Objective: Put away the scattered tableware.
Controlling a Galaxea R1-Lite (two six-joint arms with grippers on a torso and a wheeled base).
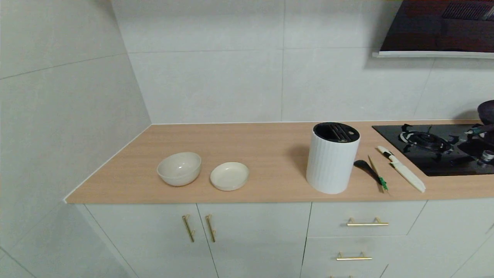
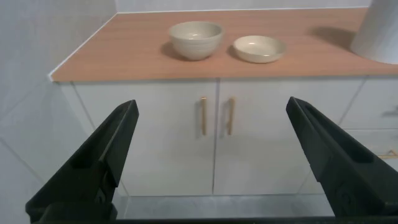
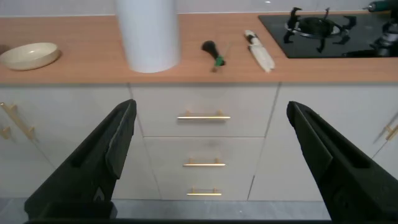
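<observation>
The black spoon [image 1: 364, 166] lies on the wooden countertop [image 1: 270, 146] just right of the tall white ribbed holder [image 1: 332, 164] with a black slotted top. The thin chopsticks [image 1: 379, 179] with a green end are against the spoon, and the cream-coloured knife [image 1: 403, 173] is a little farther right. The deep cream bowl [image 1: 179, 168] and the shallow cream dish [image 1: 229, 176] stand well to the left of the holder. I think the step now is a first reach. For this I should rise above the counter edge, come down on the spoon's thin handle from above and pinch it across, not along. My right gripper [image 3: 210, 107] hangs low before the drawers under the holder, fingers spread wide and empty, well apart from the spoon. My left gripper [image 2: 210, 106] is equally wide and empty, before the doors under the bowl.
</observation>
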